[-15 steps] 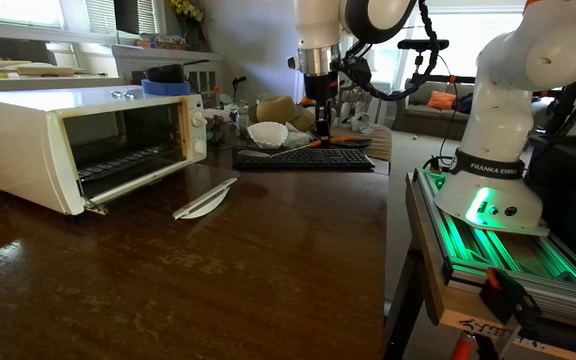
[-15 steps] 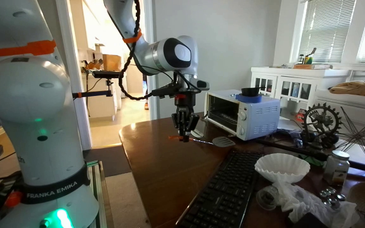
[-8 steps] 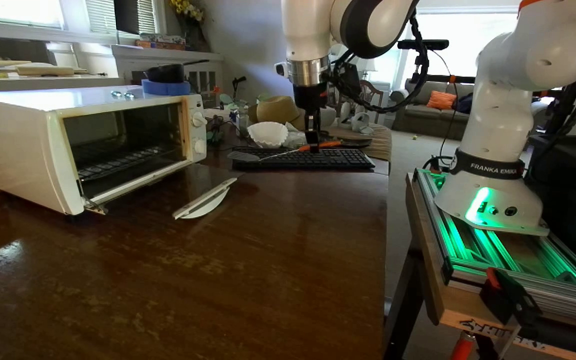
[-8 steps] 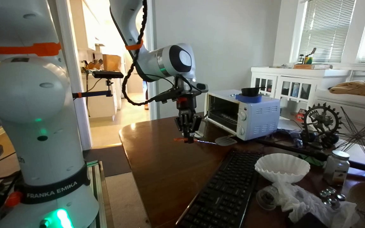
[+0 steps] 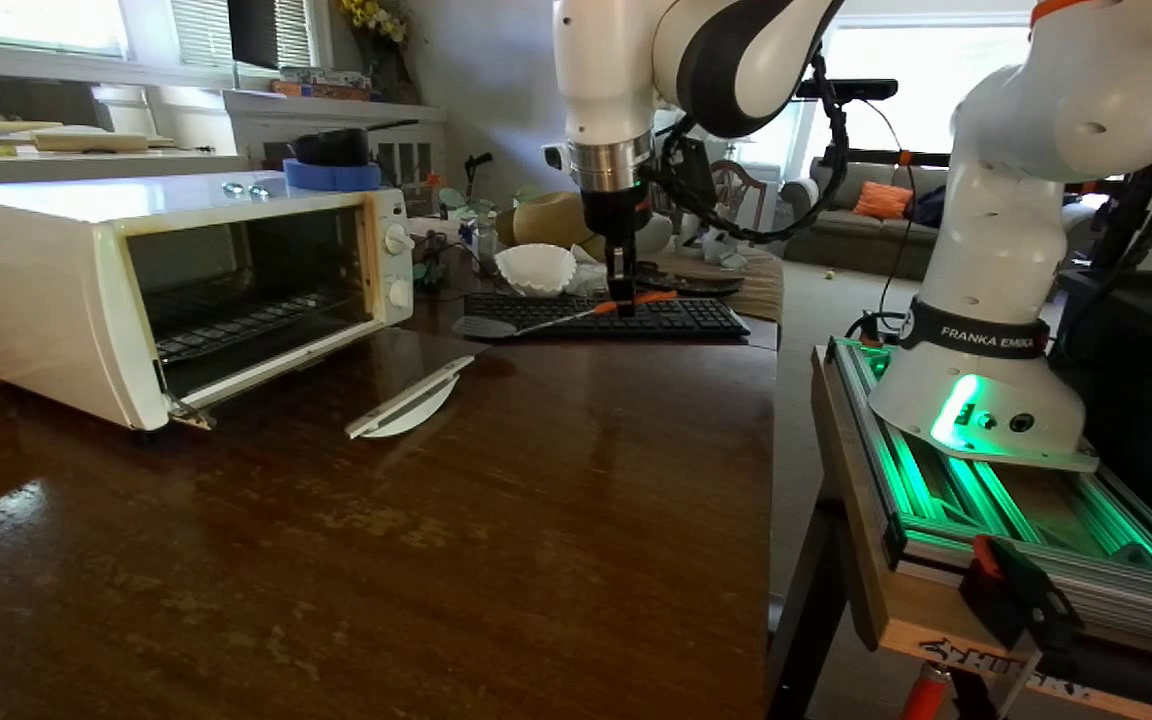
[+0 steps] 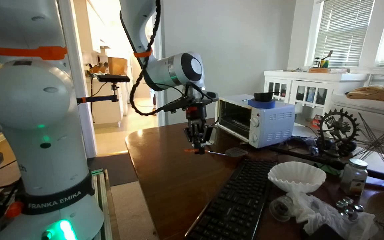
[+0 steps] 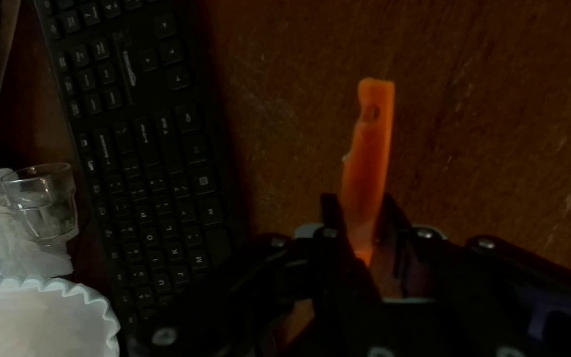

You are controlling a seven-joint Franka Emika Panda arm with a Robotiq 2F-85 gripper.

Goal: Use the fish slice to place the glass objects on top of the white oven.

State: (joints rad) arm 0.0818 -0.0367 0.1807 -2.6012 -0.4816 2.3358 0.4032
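Observation:
My gripper point(image 5: 622, 303) is shut on the orange handle of the fish slice point(image 7: 367, 163), in the wrist view too. It holds the slice low over the table, roughly level. The slotted blade point(image 6: 236, 152) points toward the oven and carries nothing visible; its blade also shows in an exterior view point(image 5: 484, 327). The white oven point(image 5: 36, 290) stands with its door open, also seen in an exterior view point(image 6: 275, 123). Two small shiny glass objects point(image 5: 258, 190) sit on its top. Several more shiny glass objects point(image 6: 348, 207) lie on the table beyond the crumpled white paper.
A black keyboard point(image 6: 235, 200) lies beside the gripper. White coffee filters point(image 6: 297, 176), a clear glass cup point(image 7: 42, 201) and a lidded jar point(image 6: 354, 176) stand past it. The oven's open door point(image 5: 411, 400) juts over the table. A black pan point(image 5: 329, 147) sits on a blue ring point(image 5: 331, 177) atop the oven.
My gripper has come down with the fish slice, moving left in an exterior view. The blade is lower than before. The glass objects and oven have not moved.

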